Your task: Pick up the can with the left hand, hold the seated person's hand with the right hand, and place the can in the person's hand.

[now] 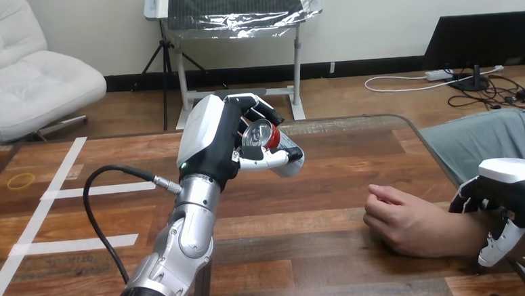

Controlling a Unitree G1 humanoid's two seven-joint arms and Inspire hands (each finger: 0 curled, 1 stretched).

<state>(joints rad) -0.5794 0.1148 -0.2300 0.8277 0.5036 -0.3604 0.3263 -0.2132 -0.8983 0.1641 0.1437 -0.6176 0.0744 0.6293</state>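
Observation:
My left hand (229, 139) is raised over the middle of the wooden table (329, 185), its fingers and thumb curled round a red and silver can (260, 135). The can lies tilted in the grip, its top facing me. At the right, the person's hand (403, 221) rests loosely closed on the table, knuckles toward the centre. My right hand (513, 192) sits on the person's wrist, fingers curled over the top and the thumb below it. The can is well apart from the person's hand, up and to its left.
White tape lines (58, 192) cross the table's left part, and a yellow rubber band (20, 179) lies near the far left edge. The table's rounded right corner (415, 130) runs close to the person's lap.

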